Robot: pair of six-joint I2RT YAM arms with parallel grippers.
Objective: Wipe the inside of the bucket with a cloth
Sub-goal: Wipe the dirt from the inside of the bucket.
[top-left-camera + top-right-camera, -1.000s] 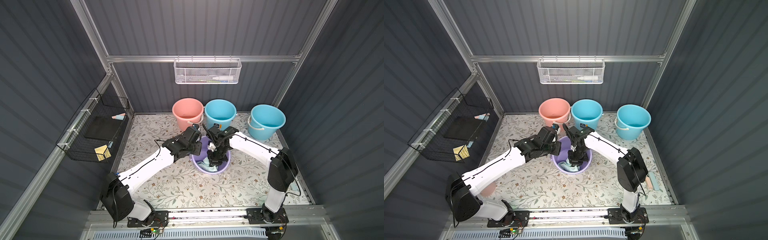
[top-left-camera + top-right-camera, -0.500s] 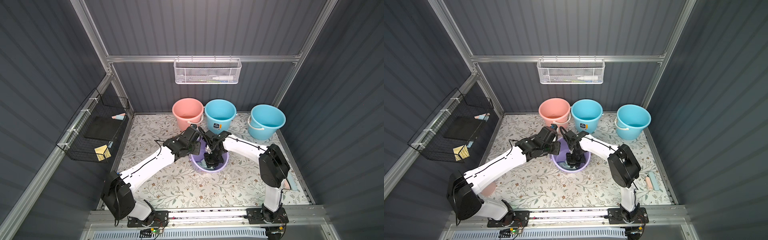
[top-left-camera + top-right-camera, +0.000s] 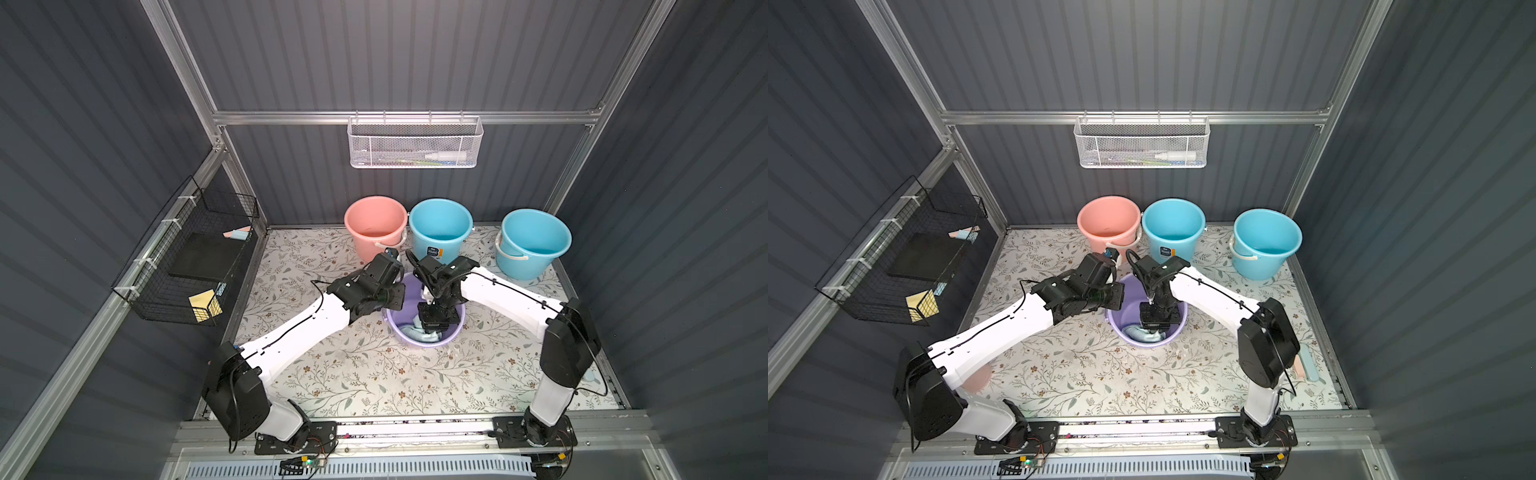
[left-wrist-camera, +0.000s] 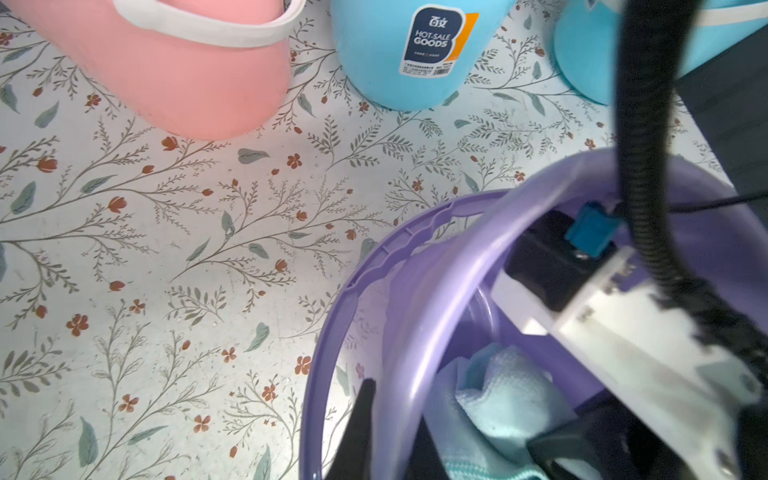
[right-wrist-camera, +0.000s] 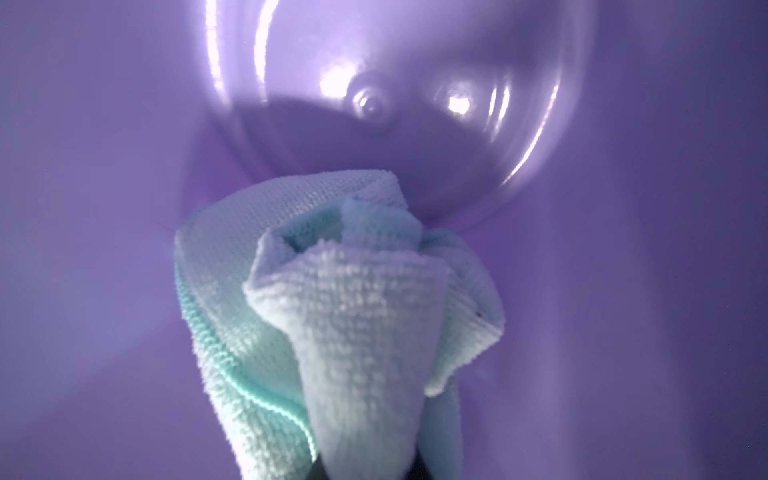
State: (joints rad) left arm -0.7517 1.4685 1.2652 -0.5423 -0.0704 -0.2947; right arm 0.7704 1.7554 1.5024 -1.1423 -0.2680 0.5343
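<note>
A purple bucket (image 3: 424, 343) (image 3: 1144, 343) stands mid-floor on the flowered mat. My left gripper (image 3: 392, 297) (image 4: 395, 436) is shut on its wall at the rim (image 4: 332, 332), with one finger (image 4: 361, 415) outside and the other inside. My right gripper (image 3: 432, 330) (image 5: 365, 469) reaches down into the bucket, shut on a bunched light-blue cloth (image 5: 353, 311) (image 3: 411, 332) (image 4: 498, 390). The cloth presses against the inner wall where it meets the glossy bottom (image 5: 374, 104). The cloth hides the right fingertips.
A pink bucket (image 3: 376, 226) and two blue buckets (image 3: 440, 226) (image 3: 534, 241) stand along the back wall, close behind the purple one. A white mesh basket (image 3: 415, 143) hangs on the back wall, a black wire rack (image 3: 187, 257) on the left wall. A sponge (image 3: 1308, 365) lies front right.
The right arm swung its elbow inward and back out, dragging the cloth left and then right inside the bucket. The left gripper has kept its hold on the rim.
</note>
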